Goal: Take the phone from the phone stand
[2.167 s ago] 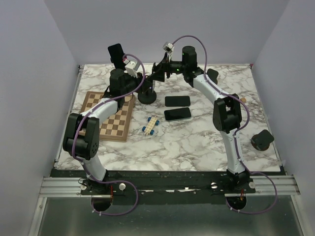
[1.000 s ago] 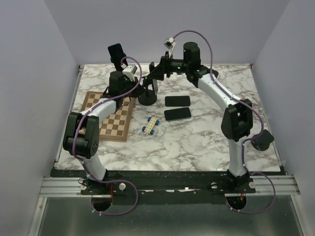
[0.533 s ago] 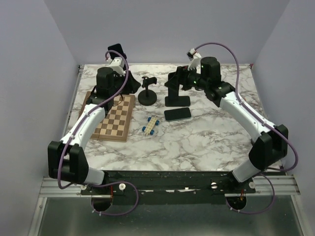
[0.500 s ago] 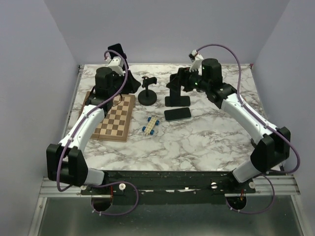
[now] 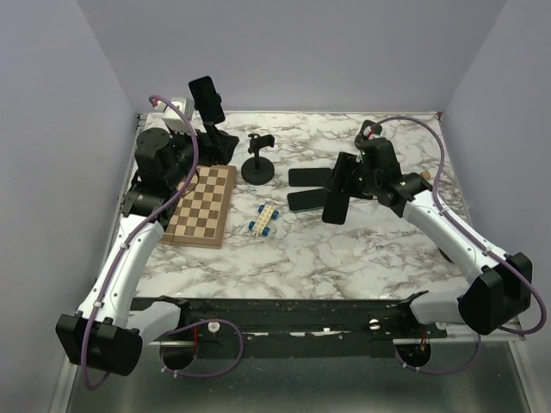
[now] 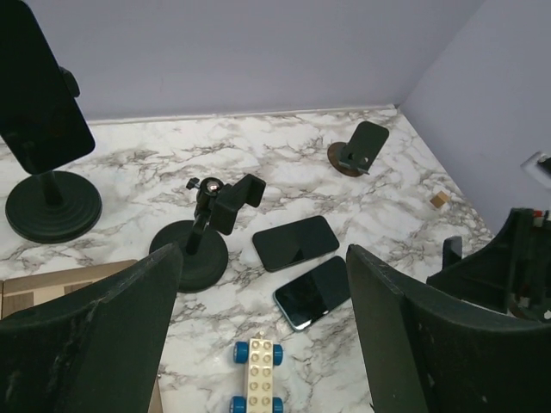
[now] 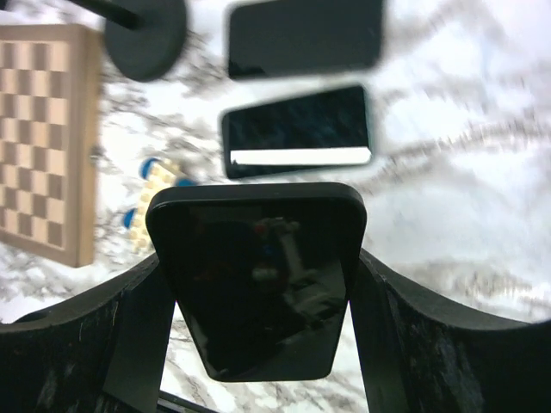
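Observation:
A black phone (image 7: 256,284) hangs upright above the table, and my right gripper (image 7: 256,275) is shut on its two long edges. From above, this phone (image 5: 336,191) is right of the middle, with the right gripper (image 5: 346,182) behind it. The phone stand (image 5: 257,163) stands at the back middle with its clamp (image 6: 237,202) holding nothing. My left gripper (image 6: 263,258) is open with nothing between its fingers. It is back at the far left (image 5: 196,155), well away from the stand.
A second stand (image 5: 215,144) at the back left holds another phone (image 5: 205,99). Two phones (image 5: 310,176) (image 5: 306,200) lie flat mid-table. A blue-wheeled brick car (image 5: 265,220) and a chessboard (image 5: 200,205) lie to their left. A small stand (image 6: 362,148) and a wooden cube (image 6: 440,200) are at the right.
My right gripper has carried the phone off the stand and forward to the right. My left gripper has opened and drawn back left, away from the stand.

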